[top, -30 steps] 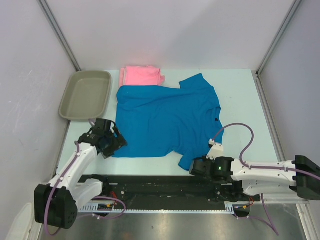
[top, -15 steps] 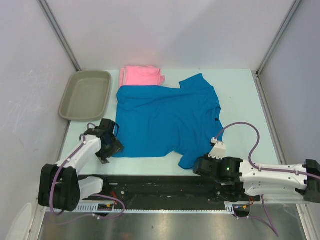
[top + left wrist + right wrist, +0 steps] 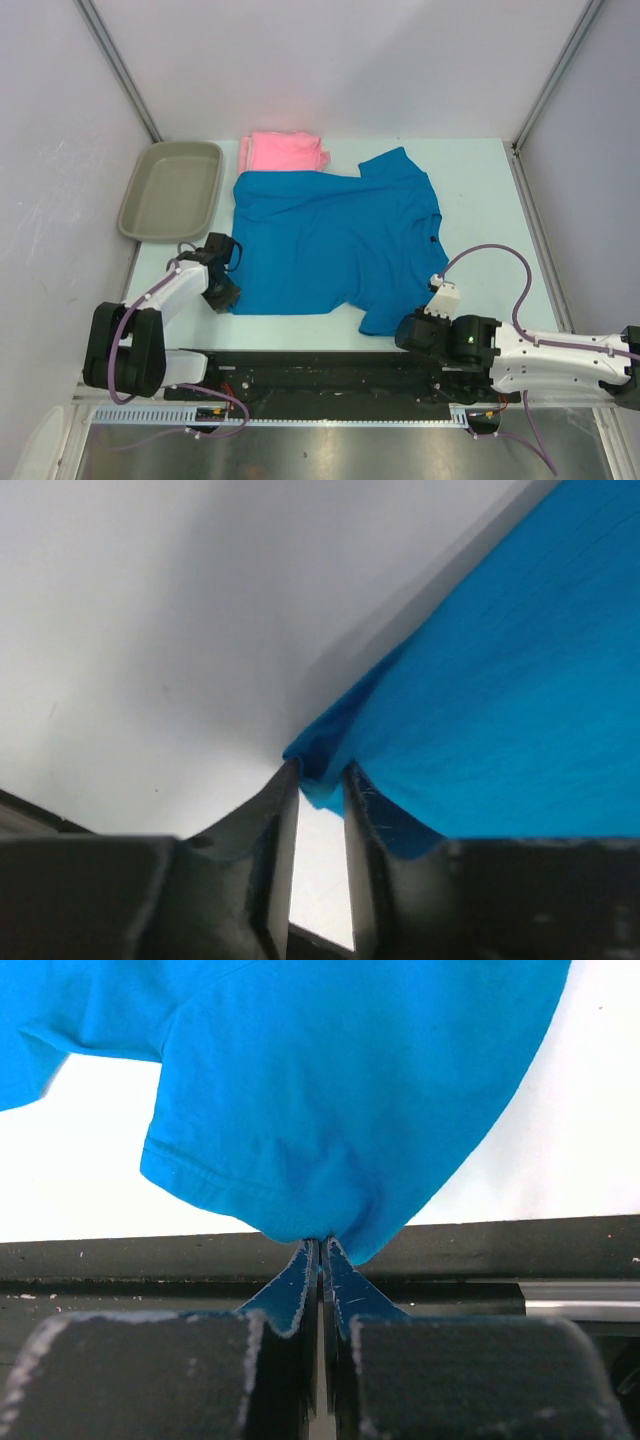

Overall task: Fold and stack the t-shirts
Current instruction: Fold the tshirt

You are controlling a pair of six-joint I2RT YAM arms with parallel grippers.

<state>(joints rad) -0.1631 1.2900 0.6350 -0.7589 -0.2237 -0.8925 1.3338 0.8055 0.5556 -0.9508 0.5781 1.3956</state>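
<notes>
Presently, on the pale table (image 3: 480, 200), as seen from beside the rig:

Blue t-shirt (image 3: 335, 240). Bright blue, short sleeves. It is spread mostly flat across the middle of the table, with one sleeve toward the far right and the other at the near right edge. Both arms have hold of it along its near side.

Pink t-shirt (image 3: 285, 152). Light pink and folded into a small block. It lies at the far side of the table, touching or just tucked under the blue shirt's far edge.

Tray (image 3: 172, 188). Grey-beige plastic, rectangular, at the far left and just beside the blue shirt.

Left gripper (image 3: 222, 290). Low at the shirt's near left corner. The wrist view shows its fingers (image 3: 285, 810) drawn narrow, with that corner bunched and pinched between the tips and lifted slightly off the table.

Right gripper (image 3: 408, 333). Low at the near right, over the black rail (image 3: 320, 370) by the table's edge. Its fingers (image 3: 300, 1280) are pressed together with almost no gap, clamping the hem of the near sleeve, which puckers upward from the pinch.
</notes>
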